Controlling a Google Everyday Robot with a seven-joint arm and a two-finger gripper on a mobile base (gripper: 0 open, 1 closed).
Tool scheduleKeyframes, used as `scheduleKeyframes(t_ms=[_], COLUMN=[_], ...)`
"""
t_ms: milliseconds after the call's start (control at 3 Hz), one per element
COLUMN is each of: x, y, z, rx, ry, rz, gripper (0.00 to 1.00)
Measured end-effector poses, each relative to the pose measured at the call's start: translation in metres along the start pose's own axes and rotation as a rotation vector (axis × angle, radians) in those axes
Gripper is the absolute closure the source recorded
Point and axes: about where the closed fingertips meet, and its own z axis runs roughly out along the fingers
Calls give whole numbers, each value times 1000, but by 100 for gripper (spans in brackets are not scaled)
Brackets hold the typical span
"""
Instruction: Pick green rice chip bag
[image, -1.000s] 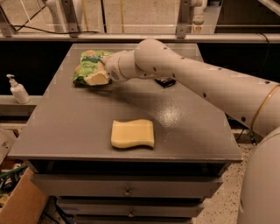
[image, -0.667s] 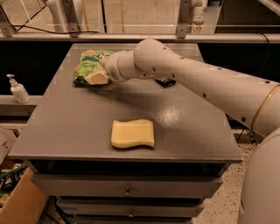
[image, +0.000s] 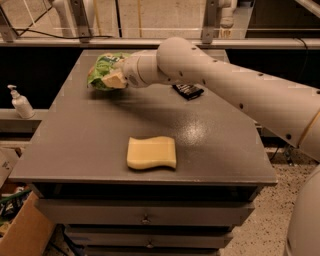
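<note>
The green rice chip bag (image: 99, 71) is at the far left of the grey table (image: 220, 145), crinkly and bright green. My gripper (image: 115, 78) reaches in from the right and is shut on the bag's right side. One pale finger (image: 113, 80) lies across the bag's front. The bag seems to hang slightly above the tabletop, with a shadow beneath it. The right side of the bag is hidden behind the gripper's wrist.
A flat pale yellow wavy sponge (image: 151, 152) lies near the table's front edge. A small black wrapped bar (image: 187, 91) lies under my arm at the back. A white pump bottle (image: 21, 102) stands on a ledge to the left. A cardboard box (image: 22, 232) sits on the floor at lower left.
The gripper and the green bag have moved up a little together. The sponge and the black bar have not moved.
</note>
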Motion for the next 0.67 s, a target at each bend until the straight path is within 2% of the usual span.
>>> scheduleKeyframes(t_ms=[333,667], x=[-19,-45], y=[-15,-44], z=[-21,-77], rx=[40,96], ry=[-26,-103], rz=[-42,-86], gripper=[100,100])
